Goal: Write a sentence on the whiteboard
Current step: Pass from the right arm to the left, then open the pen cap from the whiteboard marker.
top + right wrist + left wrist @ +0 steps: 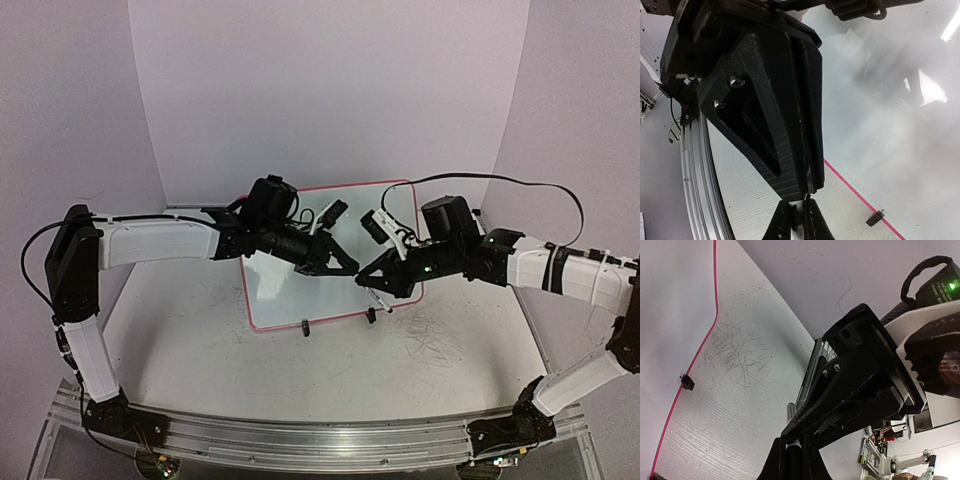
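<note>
The whiteboard (275,295) with a red-pink rim stands on black clip feet at the table's middle; no sentence shows on its visible face. My two grippers meet tip to tip in front of it. My left gripper (350,268) is shut on the black end of a marker (792,465), seen between its fingers in the left wrist view (792,460). My right gripper (368,275) is shut on the marker's pale body (799,225), with its fingers low in the right wrist view (799,220). The board's rim (715,290) and a clip foot (875,218) show beside them.
Old grey scribbles mark the tabletop (440,340) right of the board. A metal rail (300,435) runs along the near edge. A black cable (520,185) arcs over the right arm. Purple walls close the back and sides.
</note>
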